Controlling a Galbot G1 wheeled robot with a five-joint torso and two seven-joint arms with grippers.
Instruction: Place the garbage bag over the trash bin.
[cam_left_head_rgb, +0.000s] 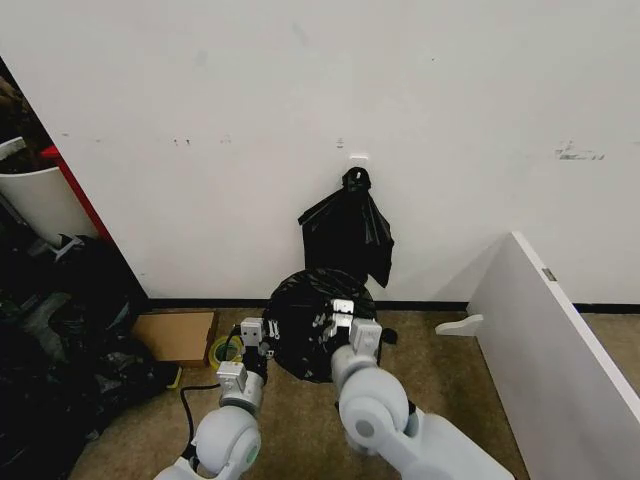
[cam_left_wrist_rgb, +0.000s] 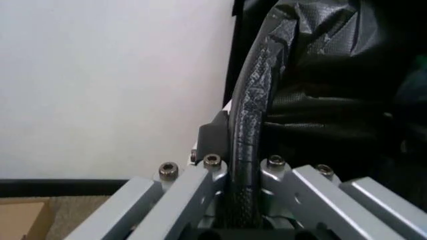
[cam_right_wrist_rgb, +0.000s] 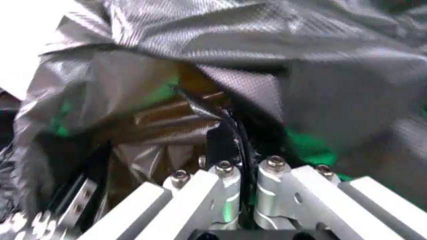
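White wall behind; crinkly glossy black garbage bag (cam_left_head_rgb: 312, 325) hides bin, left gripper (cam_left_head_rgb: 262, 340) & right gripper (cam_left_head_rgb: 340, 322) both clamped on film.

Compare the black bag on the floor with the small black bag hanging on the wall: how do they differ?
The garbage bag sits low on the floor as a wide round mound, with the left pincer and right pincer at its sides. The hanging bag is smaller, knotted at the top, and droops from a wall hook. Both are glossy black film.

cardboard box (cam_left_head_rgb: 175, 336) nr white wall (cam_left_head_rgb: 300, 90)
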